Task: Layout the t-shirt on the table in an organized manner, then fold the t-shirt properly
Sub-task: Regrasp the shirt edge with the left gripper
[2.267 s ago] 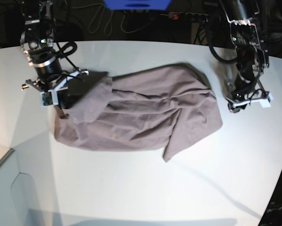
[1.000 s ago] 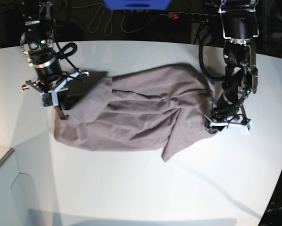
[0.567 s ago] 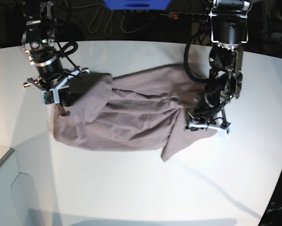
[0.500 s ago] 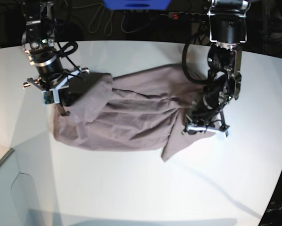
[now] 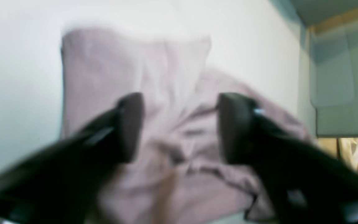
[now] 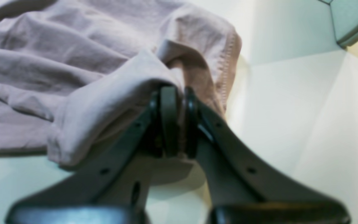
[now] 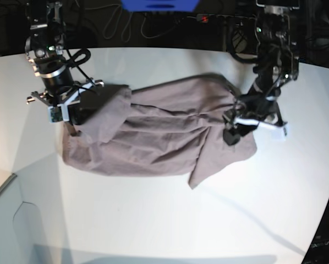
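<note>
1. White and smooth, the tabletop (image 7: 153,220) spreads wide with a curved far edge, and behind it lies a dark background with cables and a blue object (image 7: 159,4) at the top.
2. On the tabletop's middle lies the dusty mauve-grey, wrinkly cotton t-shirt (image 7: 159,135), bunched lengthwise from left to right in the base view, with a pointed flap hanging toward the near side.
3. My right jaws (image 6: 176,121) are pressed together on a fold of the t-shirt's edge; the right wrist view shows cloth draped over the left finger and a stitched hem curling just beyond the tips.
4. In the base view those jaws (image 7: 71,113) sit at the shirt's left end, and the fabric there is lifted and wrapped around them.
5. My left jaws (image 5: 179,124) stand wide apart, with nothing between them; the left wrist view is blurred, but the two dark fingers (image 5: 129,124) clearly frame crumpled cloth lying beneath them.
6. In the base view the left jaws (image 7: 247,124) hang at the t-shirt's right end, over its creased edge; I cannot tell whether the tips touch the fabric.
7. Beyond the shirt in the left wrist view I see bare white tabletop, and at the right a pale grey panel (image 5: 337,77).
</note>
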### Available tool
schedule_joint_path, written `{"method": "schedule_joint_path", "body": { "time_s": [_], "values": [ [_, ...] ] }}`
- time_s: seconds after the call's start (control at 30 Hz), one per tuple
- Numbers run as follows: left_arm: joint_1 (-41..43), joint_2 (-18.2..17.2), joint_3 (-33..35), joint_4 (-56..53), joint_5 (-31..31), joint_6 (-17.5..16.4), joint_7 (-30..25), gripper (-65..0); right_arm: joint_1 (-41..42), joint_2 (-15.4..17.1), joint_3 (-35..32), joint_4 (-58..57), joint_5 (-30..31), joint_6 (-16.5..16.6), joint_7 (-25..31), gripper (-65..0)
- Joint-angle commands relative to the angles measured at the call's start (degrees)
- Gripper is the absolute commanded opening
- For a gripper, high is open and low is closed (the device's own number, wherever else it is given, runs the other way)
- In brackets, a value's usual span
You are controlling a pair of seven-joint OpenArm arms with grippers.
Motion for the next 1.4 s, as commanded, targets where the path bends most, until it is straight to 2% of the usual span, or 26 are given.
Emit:
{"method": "schedule_joint_path", "body": {
  "time_s": [0.0, 0.1, 0.27, 0.37, 0.43, 0.87, 1.23, 1.3, 1.37],
  "values": [
    [1.4, -0.7, -2.0, 1.2, -0.3, -0.3, -1.4, -19.2, 0.3, 0.4, 0.2, 1.1, 0.1, -0.4, 1.7, -65.0],
    [4.4, 0.5, -4.5, 0.9, -2.2, -0.5, -1.4, -20.3, 0.6, 0.4, 0.2, 0.8, 0.1, -0.4, 1.7, -65.0],
    [7.2, 0.2, -8.2, 0.3, -9.1, -0.5, -1.5, -30.8, 1.1, 0.4, 0.1, 0.7, 0.1, -0.4, 1.7, -65.0],
    [6.7, 0.2, -8.6, -2.3, -9.7, -0.5, -1.7, -36.4, 1.3, 0.4, -0.1, 0.7, 0.1, -0.4, 1.7, -65.0],
    [5.5, 0.2, -8.7, -2.8, -9.7, -0.5, -1.4, -37.8, 1.2, 0.4, -0.1, 0.7, 0.1, -0.4, 1.7, -65.0],
    [3.2, 0.7, -8.1, -8.5, -9.4, 0.0, -1.4, -37.8, 1.0, 0.4, 0.2, 0.6, 0.1, -0.4, 1.7, -65.0],
    [-1.2, 0.7, -2.4, -10.7, -9.4, 0.1, -1.7, -39.0, 1.3, 0.4, 0.1, 0.6, 0.1, -0.4, 1.7, -65.0],
    [-1.9, 0.7, -1.6, -10.7, -9.7, 0.1, -1.7, -45.3, 1.3, 0.4, 0.1, 0.6, 0.1, -0.4, 1.7, -65.0],
    [-1.9, 0.7, -1.5, -10.1, -9.8, 0.1, -1.7, -58.4, 1.4, 0.5, 0.2, 0.6, 0.1, -0.4, 1.7, -65.0]
  ]
}}
